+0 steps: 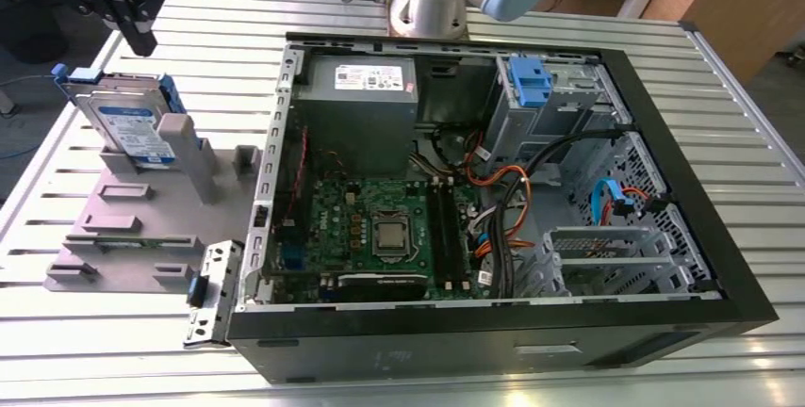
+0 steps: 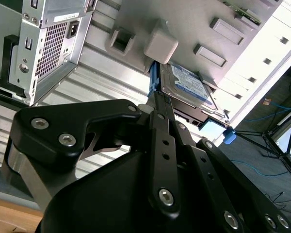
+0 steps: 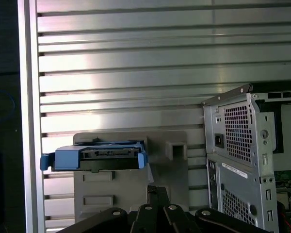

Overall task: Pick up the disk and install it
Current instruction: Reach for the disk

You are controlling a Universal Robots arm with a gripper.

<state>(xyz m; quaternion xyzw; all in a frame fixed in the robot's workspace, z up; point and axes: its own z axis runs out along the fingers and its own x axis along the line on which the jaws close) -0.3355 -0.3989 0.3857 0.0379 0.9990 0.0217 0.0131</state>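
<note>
The disk (image 1: 130, 126) is a silver drive with a blue-and-white label in a blue carrier. It leans tilted in a slot of the grey holder (image 1: 132, 228) at the exterior view's left. My gripper (image 1: 142, 42) hangs above and just behind the disk, apart from it, fingers shut on nothing. In the second wrist view the disk (image 2: 186, 82) lies beyond the closed fingertips (image 2: 154, 99), its blue end tab (image 2: 229, 137) sticking out. The first wrist view shows the disk (image 3: 94, 158) edge-on, off to one side of my gripper (image 3: 157, 191).
An open computer case (image 1: 723, 237) lies on the slatted metal table (image 1: 742, 96), with a grey power supply (image 1: 362, 82), a motherboard (image 1: 377, 228) and a drive cage with a blue latch (image 1: 529, 80). A loose metal bracket (image 1: 211, 289) lies near the case's front corner.
</note>
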